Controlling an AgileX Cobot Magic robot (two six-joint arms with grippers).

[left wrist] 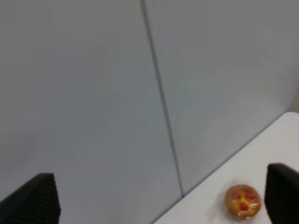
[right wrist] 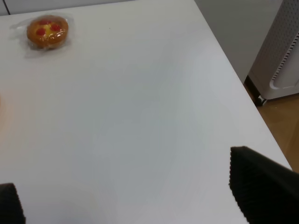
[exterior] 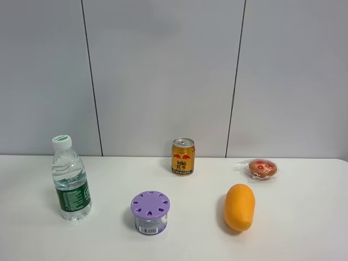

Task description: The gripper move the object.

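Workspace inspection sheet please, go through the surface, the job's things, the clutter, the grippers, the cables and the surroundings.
Surface: white table, bare between items, no spills seen.
Job's things: orange mango lying on the right half, nearer the front edge, untouched, apart from everything else.
Clutter: water bottle upright at left; purple-lidded tub front centre; gold can upright at the back; wrapped bun back right.
Grippers: left gripper open, facing the wall, holding nothing; right gripper open over bare table, holding nothing. Neither shows in the high view.
Cables: nothing seen.
Surroundings: grey panelled wall behind; white perforated appliance on a wooden floor beyond the table's right edge.
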